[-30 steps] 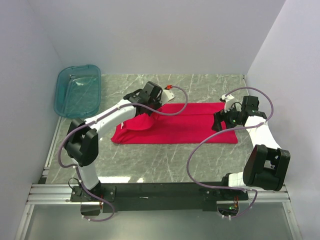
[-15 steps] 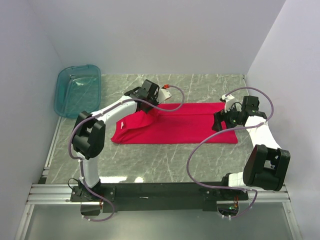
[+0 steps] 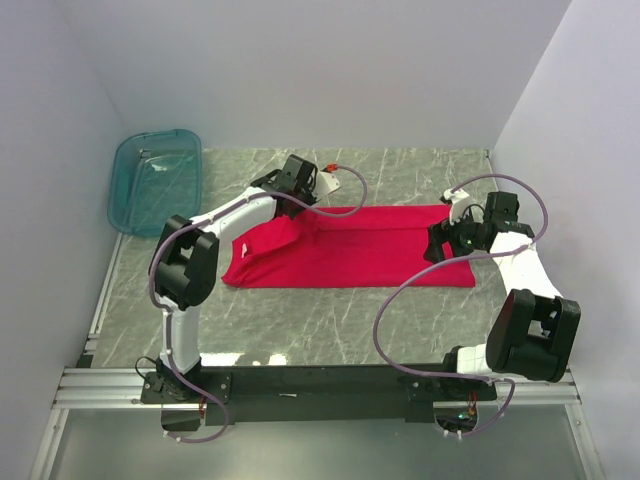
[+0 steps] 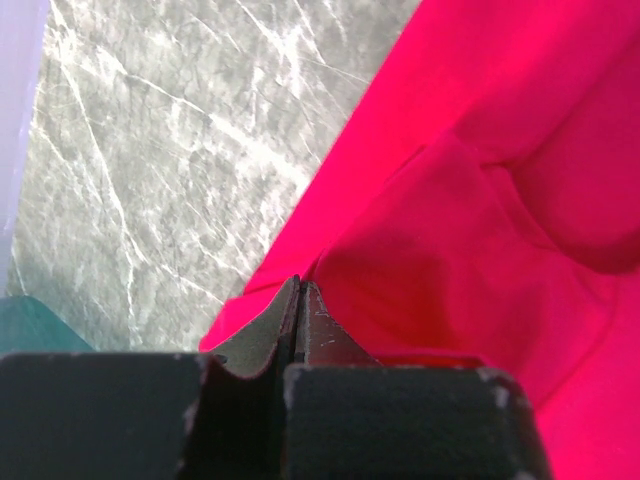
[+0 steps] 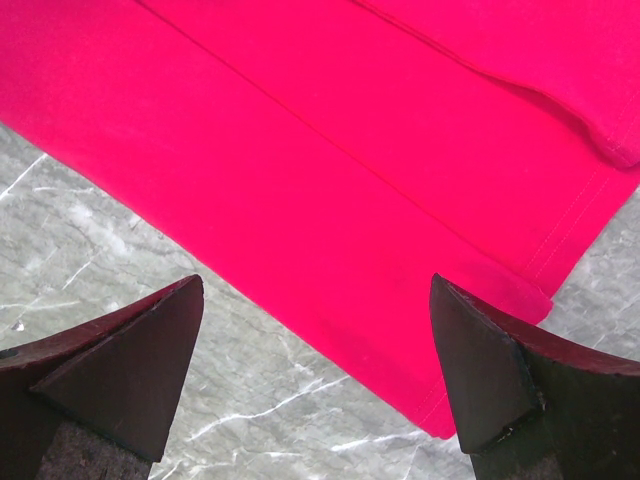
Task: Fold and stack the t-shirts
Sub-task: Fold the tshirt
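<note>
One red t-shirt (image 3: 360,250) lies folded into a long band across the marble table (image 3: 320,320). My left gripper (image 3: 303,203) is at the band's back left edge. In the left wrist view its jaws (image 4: 298,287) are pressed together, with creases of the red cloth (image 4: 470,230) running up to the tips, so it looks shut on a pinch of the t-shirt. Over the band's right end my right gripper (image 3: 438,246) stands wide open. In the right wrist view its fingers (image 5: 316,292) straddle the shirt's corner (image 5: 480,340) with nothing between them.
A translucent teal tub (image 3: 155,180) sits at the back left corner, its edge showing in the left wrist view (image 4: 25,320). White walls close in the table on three sides. Bare marble lies in front of the shirt.
My left gripper has shifted back and left, drawing the left part of the shirt with it, and its elbow has swung in. The right arm has not moved.
</note>
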Available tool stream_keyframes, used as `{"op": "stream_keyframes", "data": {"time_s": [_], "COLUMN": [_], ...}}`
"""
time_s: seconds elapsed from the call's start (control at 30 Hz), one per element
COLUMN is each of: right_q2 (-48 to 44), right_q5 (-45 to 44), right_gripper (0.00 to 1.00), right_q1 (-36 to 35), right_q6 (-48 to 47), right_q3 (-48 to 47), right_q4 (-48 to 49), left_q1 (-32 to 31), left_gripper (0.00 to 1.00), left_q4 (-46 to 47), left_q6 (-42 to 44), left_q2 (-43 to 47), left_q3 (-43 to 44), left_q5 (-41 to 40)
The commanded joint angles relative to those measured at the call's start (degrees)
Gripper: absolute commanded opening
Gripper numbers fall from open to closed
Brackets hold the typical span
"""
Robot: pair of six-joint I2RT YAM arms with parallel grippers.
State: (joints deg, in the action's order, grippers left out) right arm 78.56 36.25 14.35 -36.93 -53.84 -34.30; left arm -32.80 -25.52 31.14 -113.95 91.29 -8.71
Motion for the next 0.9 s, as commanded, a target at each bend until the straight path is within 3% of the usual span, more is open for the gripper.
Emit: {"op": "stream_keyframes", "data": {"time_s": [0.0,0.87], "right_q2": [-1.22,-0.61], "right_q5": [1.19,1.37], "right_gripper": [1.0,1.0], "right_q1": [0.68,1.03], "right_q6": [-0.51,-0.69], "right_q3": [-0.03,-0.12], "right_q4": [0.12,0.2], "left_q1": [0.45,1.07], "left_gripper": [0.0,0.0], "left_q4": [3.63,7.85], "left_q6": [1.56,5.16], "left_q2": [-0.75,-5.4], "left_q3": [2.76,5.57], "left_q5": [-1.22,0.62]}}
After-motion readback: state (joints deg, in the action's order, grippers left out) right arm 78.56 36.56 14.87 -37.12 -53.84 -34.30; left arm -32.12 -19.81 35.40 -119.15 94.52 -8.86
